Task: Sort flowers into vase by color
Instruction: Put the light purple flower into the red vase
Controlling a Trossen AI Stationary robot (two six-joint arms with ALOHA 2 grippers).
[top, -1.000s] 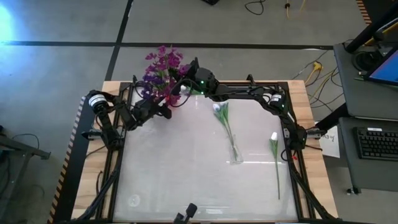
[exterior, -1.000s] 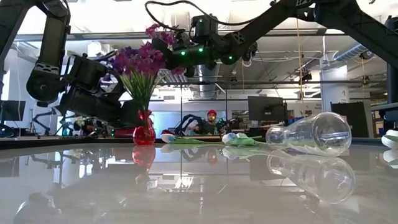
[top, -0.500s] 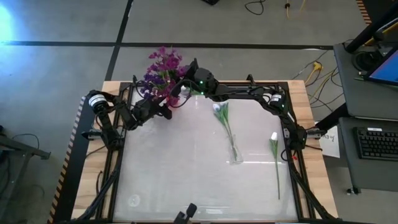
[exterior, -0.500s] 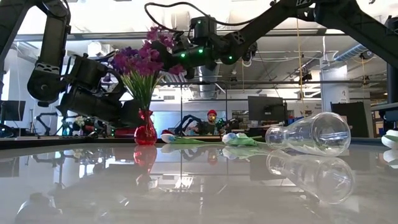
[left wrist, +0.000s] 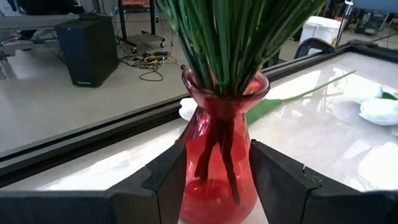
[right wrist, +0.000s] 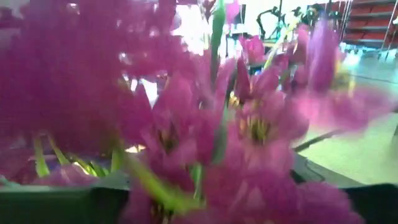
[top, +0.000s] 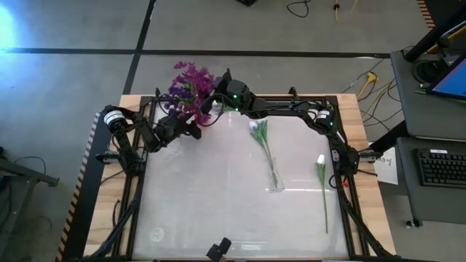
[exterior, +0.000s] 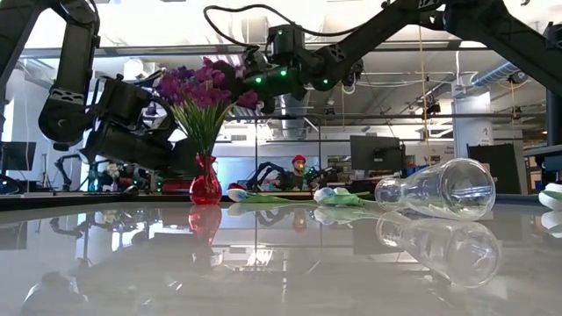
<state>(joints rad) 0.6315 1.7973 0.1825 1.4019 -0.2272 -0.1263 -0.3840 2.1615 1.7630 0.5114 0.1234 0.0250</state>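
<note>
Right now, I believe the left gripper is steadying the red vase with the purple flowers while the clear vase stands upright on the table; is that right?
Not quite. The clear vase lies on its side, as the low view shows. The rest holds: the left gripper has its fingers on either side of the red vase, which holds the purple flowers.

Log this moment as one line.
left gripper: shut on red vase | right gripper: at purple flowers | white flowers: on table

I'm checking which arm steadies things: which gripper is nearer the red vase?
Left. The left gripper has its fingers on either side of the red vase at table level. The right gripper is above it, among the purple flowers.
</note>
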